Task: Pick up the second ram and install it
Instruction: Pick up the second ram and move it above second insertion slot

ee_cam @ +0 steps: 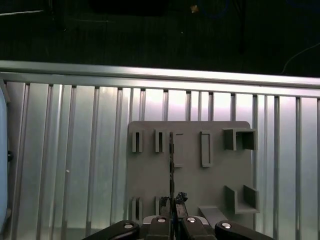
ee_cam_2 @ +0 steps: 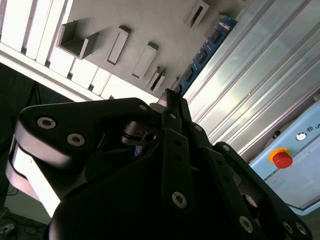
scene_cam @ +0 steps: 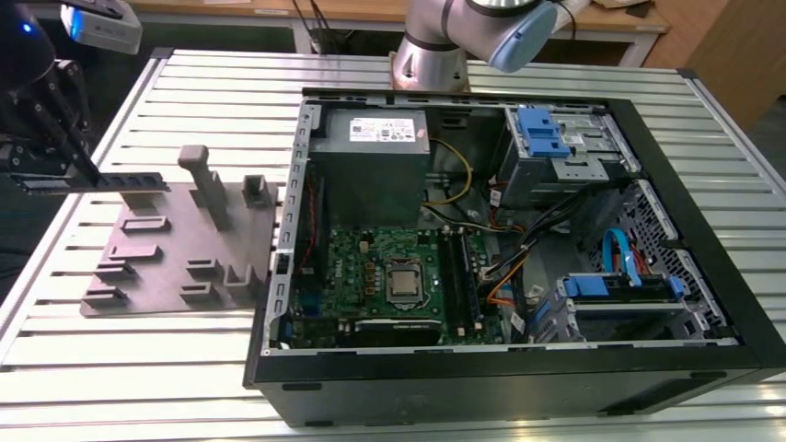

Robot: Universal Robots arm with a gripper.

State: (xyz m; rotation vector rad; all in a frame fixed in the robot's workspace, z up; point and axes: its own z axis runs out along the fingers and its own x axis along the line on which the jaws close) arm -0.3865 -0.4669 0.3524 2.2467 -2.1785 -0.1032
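Because your gripper (scene_cam: 88, 178) is pinching the second ram (scene_cam: 135, 181) near its middle, you are lowering the risk of the stick tilting or slipping between the closed fingers, which would be spoiling its alignment. It is hanging level above the grey fixture plate (scene_cam: 172, 241), well apart from the motherboard (scene_cam: 356, 267) inside the open computer case (scene_cam: 491, 387). In the second wrist view it is showing as a thin, long blue-green board carrying small dark chips.
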